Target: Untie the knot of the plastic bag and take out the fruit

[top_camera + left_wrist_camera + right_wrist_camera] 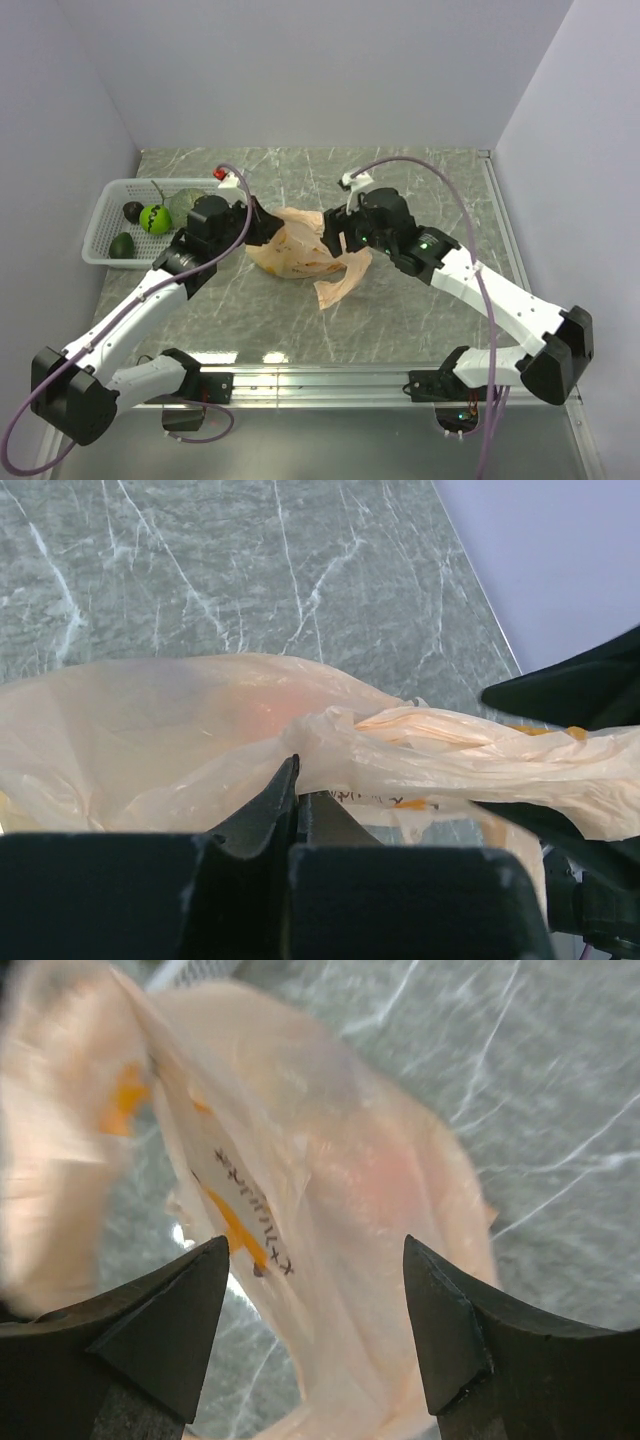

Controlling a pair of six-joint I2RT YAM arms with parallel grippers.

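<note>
Plastic bag (295, 250) between two grippers.
Left gripper (293, 798) pinches its 9 o'clock end; right gripper (316, 1250) gapes wide; knot indiscernible.

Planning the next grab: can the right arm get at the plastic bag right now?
Probably yes. The right gripper stands open, the plastic bag just ahead of it with nothing between; the left gripper pinches the bag's other side.

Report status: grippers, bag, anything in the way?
Left gripper shut on bag edge. Right gripper open, film hanging between the jaws. Nothing taken out yet. Nothing in the way; basket off left.
</note>
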